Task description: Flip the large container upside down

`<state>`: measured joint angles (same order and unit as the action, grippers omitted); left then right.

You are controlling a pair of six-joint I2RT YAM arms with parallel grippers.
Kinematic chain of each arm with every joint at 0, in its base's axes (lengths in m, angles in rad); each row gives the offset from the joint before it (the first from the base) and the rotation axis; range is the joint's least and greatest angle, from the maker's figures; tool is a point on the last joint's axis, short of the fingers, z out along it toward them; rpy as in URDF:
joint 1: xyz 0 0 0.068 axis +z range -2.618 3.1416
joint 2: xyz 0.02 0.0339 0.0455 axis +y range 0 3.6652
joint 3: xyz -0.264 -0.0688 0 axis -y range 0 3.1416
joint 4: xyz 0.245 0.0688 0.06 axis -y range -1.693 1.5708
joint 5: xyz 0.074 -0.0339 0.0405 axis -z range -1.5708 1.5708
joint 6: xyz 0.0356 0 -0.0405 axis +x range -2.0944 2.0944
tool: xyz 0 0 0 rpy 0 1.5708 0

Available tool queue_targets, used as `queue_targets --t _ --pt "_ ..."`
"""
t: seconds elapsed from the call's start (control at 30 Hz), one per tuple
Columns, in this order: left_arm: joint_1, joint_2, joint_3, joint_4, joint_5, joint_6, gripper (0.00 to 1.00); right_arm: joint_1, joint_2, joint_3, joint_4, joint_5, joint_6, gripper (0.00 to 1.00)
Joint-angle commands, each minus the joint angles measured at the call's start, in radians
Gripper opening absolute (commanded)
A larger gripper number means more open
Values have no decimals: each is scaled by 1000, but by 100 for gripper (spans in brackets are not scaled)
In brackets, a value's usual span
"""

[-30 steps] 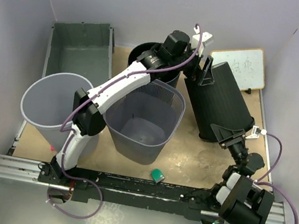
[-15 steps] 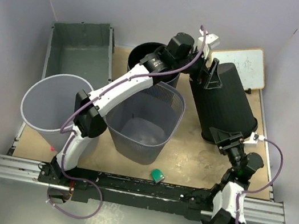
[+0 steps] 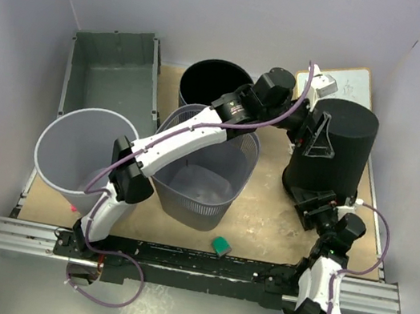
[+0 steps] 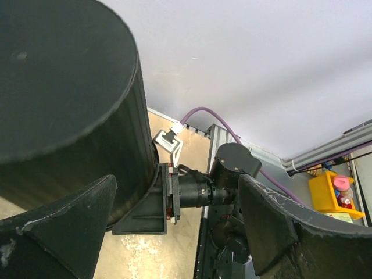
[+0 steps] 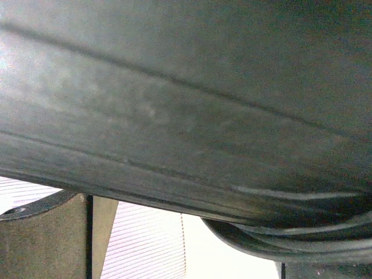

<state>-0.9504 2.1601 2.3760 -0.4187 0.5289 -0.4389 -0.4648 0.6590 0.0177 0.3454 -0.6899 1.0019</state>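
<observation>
The large container, a dark grey rectangular crate [image 3: 114, 75], sits open side up at the far left corner, away from both arms. Both grippers are at a tall black bin [image 3: 340, 147] on the right, which stands mouth down with its closed base up. My left gripper [image 3: 317, 135] is open, one finger against the bin's side; its view shows the bin [image 4: 64, 87] beside the spread fingers [image 4: 58, 226]. My right gripper [image 3: 318, 202] is open at that bin's lower rim, as the left wrist view [image 4: 145, 200] also shows. The bin wall [image 5: 186, 87] fills the right wrist view.
A grey mesh basket [image 3: 203, 172] stands mid-table under the left arm. A round light grey bin [image 3: 81, 150] is at the left and a second black round bin [image 3: 214, 85] behind the basket. A whiteboard [image 3: 358, 79] lies behind the tall bin. A small green item [image 3: 220, 245] lies near the front rail.
The black bin has swung from lying tilted to standing mouth down. My left gripper moved right with its upper end. My right gripper stayed at the rim while its arm shifted.
</observation>
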Motion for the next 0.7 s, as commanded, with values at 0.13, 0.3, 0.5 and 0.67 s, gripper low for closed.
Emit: queue_targets --t 0.13,0.3,0.5,0.67 --pt "-18 -29 15 39 -17 -21 82 5 -94 101 -489 138 -207 100" --pt "-35 -50 10 37 -48 -25 82 5 -23 226 -833 279 -179 100" --pt "-36 -101 -6 23 -120 -64 82 5 -31 307 -1033 297 -225 100" --pt "-38 -221 -87 -8 -221 -86 82 5 -86 413 -1179 301 -309 100"
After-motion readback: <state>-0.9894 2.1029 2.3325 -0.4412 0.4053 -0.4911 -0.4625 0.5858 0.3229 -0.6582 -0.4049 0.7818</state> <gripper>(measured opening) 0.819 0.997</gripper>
